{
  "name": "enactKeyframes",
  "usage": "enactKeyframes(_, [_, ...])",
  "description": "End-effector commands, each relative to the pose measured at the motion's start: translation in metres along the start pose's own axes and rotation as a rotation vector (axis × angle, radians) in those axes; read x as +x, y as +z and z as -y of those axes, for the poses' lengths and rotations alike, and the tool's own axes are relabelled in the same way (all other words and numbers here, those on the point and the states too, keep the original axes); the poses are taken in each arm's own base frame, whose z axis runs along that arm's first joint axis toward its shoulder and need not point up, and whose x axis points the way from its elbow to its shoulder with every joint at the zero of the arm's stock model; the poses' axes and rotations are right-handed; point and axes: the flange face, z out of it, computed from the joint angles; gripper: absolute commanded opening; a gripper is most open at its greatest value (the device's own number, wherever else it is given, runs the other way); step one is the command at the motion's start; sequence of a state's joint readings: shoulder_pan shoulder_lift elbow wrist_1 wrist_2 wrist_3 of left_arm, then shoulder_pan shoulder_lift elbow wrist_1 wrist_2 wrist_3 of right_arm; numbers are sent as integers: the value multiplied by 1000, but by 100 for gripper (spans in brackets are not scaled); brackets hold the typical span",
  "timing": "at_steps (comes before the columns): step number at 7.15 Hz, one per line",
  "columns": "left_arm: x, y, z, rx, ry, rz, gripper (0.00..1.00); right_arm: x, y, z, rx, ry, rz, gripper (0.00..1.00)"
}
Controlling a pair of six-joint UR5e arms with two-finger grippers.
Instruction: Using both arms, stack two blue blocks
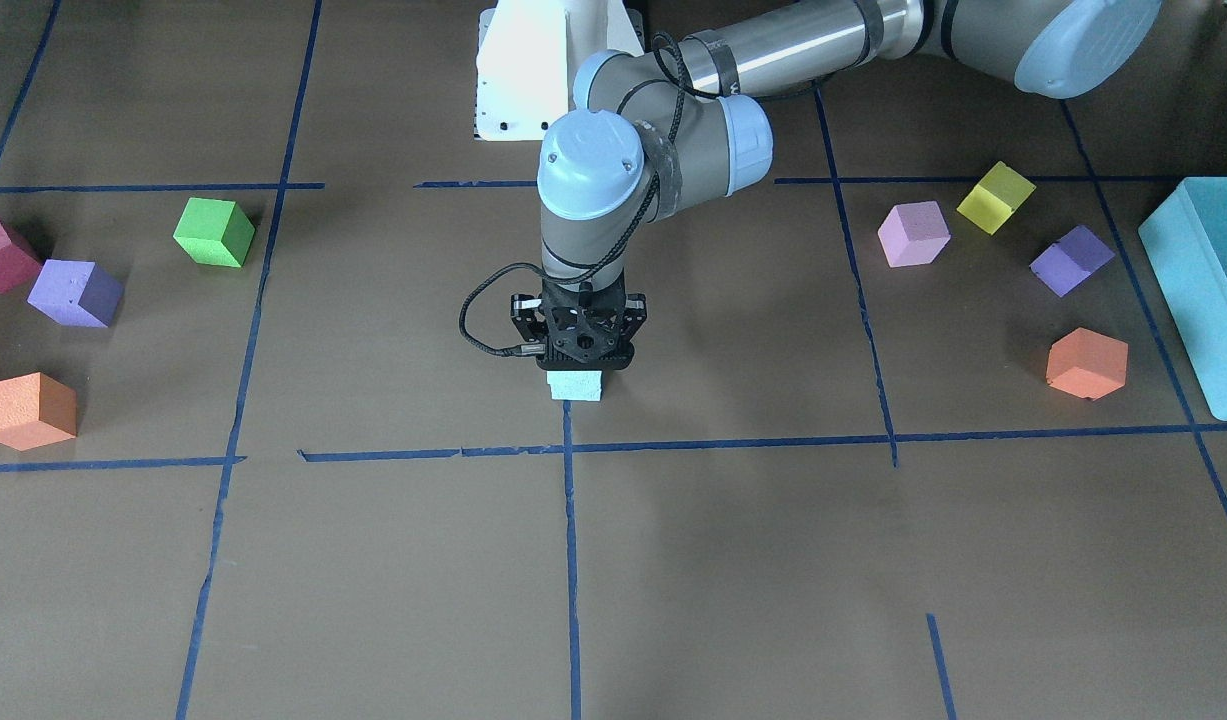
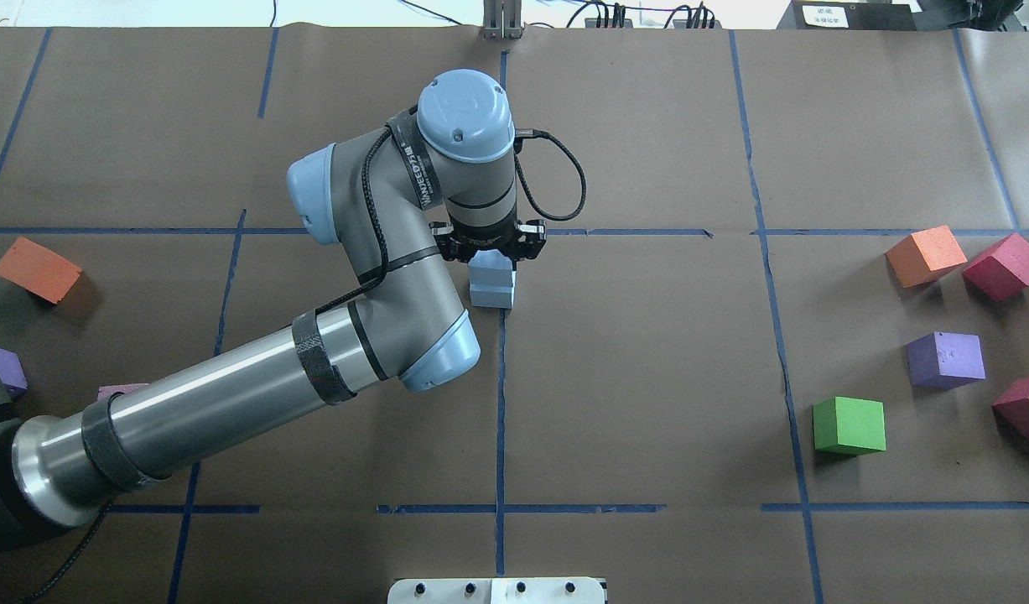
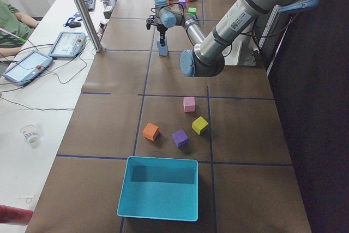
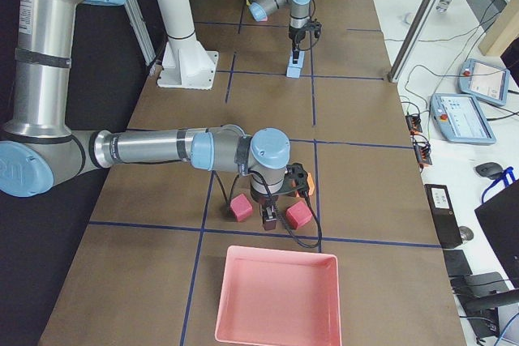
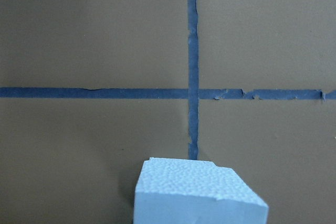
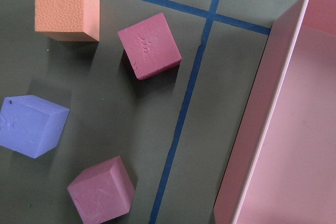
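Two pale blue blocks stand stacked at the table's middle. In the overhead view the upper block point(image 2: 491, 270) sits on the lower block point(image 2: 491, 296). My left gripper point(image 2: 491, 252) points straight down on the stack, its fingers at either side of the upper block and shut on it. The front view shows a blue block point(image 1: 575, 385) under the left gripper point(image 1: 578, 365). The left wrist view shows the blue block point(image 5: 199, 195) at its bottom edge. My right gripper point(image 4: 269, 218) hangs far off over maroon cubes point(image 4: 240, 208); I cannot tell if it is open.
A green cube point(image 2: 849, 425), purple cube point(image 2: 944, 359), orange cube point(image 2: 925, 254) and maroon cube point(image 2: 1005, 264) lie on the right. A teal box point(image 1: 1208, 290) and a pink tray point(image 4: 276, 297) stand at the table's ends. A white pedestal point(image 1: 533, 70) stands behind the stack.
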State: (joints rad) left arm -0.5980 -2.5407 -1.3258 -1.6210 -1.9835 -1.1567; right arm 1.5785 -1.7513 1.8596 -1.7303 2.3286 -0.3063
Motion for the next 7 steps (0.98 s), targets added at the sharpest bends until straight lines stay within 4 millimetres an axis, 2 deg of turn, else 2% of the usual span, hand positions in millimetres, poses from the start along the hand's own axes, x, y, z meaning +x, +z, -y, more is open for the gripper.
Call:
enactKeyframes(1, [0,1,-2,-12,2,-3,56,0,0,0,-1,2,0,100])
enactKeyframes(2, [0,1,-2,-12,1,-1,58,0,0,0,0,1,0,100])
enactKeyframes(6, [-3,1,-1,-11,1,3,96,0,-1,0,0,1,0,100])
enactKeyframes(7, [-1,-4,-1,-8,3,-3,99,-1,-1,1,1,1,1,100])
